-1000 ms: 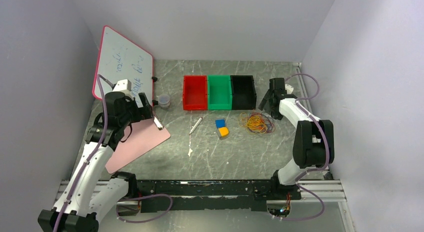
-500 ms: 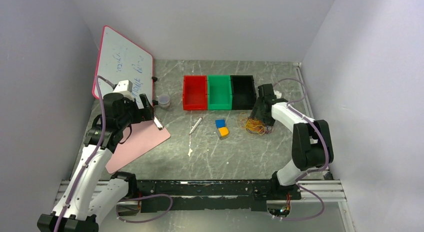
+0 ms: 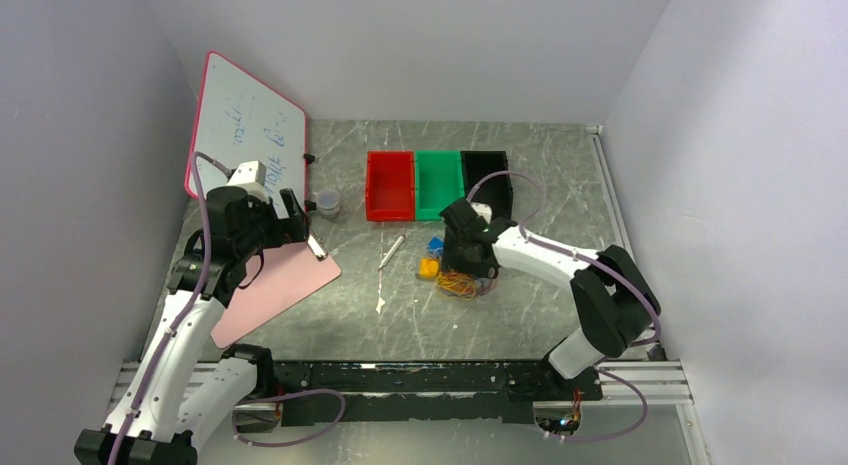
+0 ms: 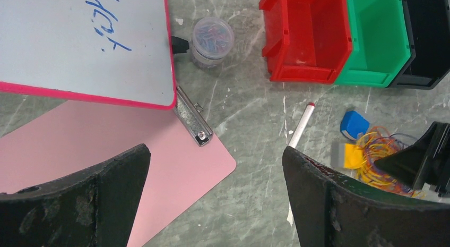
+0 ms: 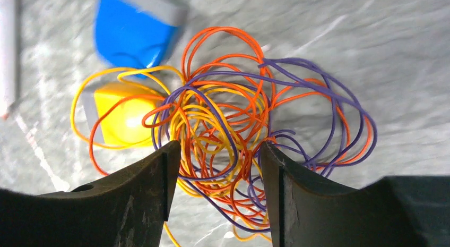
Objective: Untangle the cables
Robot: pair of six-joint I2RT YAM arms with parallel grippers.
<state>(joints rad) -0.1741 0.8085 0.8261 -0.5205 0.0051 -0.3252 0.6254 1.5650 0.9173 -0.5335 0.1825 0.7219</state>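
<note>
Dragging has shifted cables (image 5: 228, 114) left from beside black bin (image 3: 487, 185); heap now on surface (image 5: 371, 45) against yellow block (image 5: 122, 119), loops draped over it, still knotted. Right end effector (image 5: 217, 151) straddles heap, jaws parted but narrowing, no pinch yet. Left end effector (image 4: 215, 156) released, spread wide over clipboard (image 4: 106, 146). Strand ends untraceable, tangle's lower part cut off behind fingers

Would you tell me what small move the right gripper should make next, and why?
Probably close on the strands: the right gripper straddles the dense middle of the cables with its jaws apart, and nothing is gripped yet.
</note>
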